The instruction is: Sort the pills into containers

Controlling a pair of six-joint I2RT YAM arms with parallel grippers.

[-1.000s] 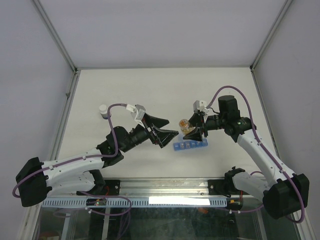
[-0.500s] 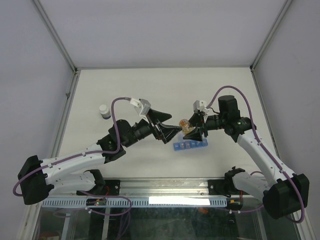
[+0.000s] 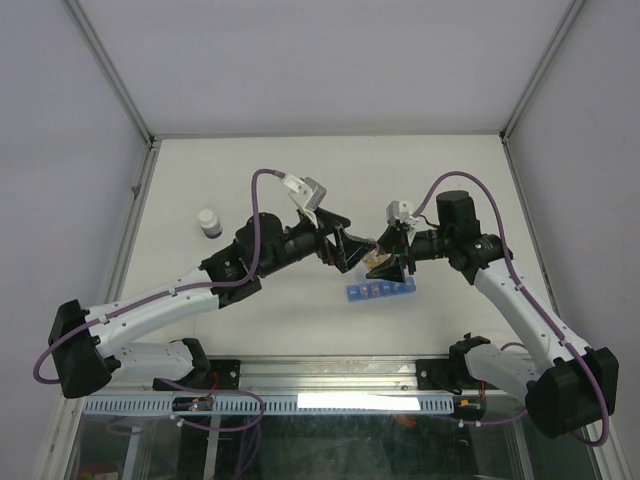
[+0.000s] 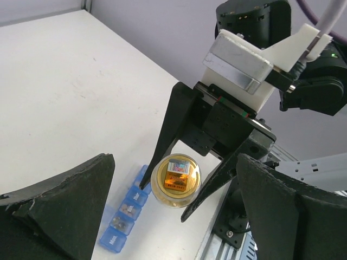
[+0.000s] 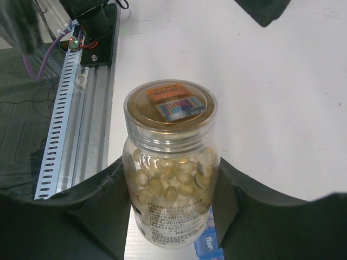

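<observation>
- Left gripper (image 3: 345, 250): I read the jaws as spread wide and released. Nothing sits between them. The tips point right, toward the bottle, and I cannot tell whether they touch it.
- Right gripper (image 3: 386, 258): the jaws are clenched on the amber bottle (image 5: 171, 162), one finger on each side of its body. The bottle is held off the table (image 3: 300, 170).
- Amber bottle: count is one. The lid is on and faces the left wrist camera. Pale yellow capsules fill the body.
- Pill organiser strip (image 3: 380, 292): count is one. It is translucent blue and lies flat on the table, right of centre. It sits just on the near side of the right gripper.
- Compartments: in the left wrist view I count at least four lidded ones in a single row. A finger of the right gripper partly hides the far end of the strip.
- White-capped vial (image 3: 210, 222): count is one. It stands upright at the left of the table, well apart from both grippers.
</observation>
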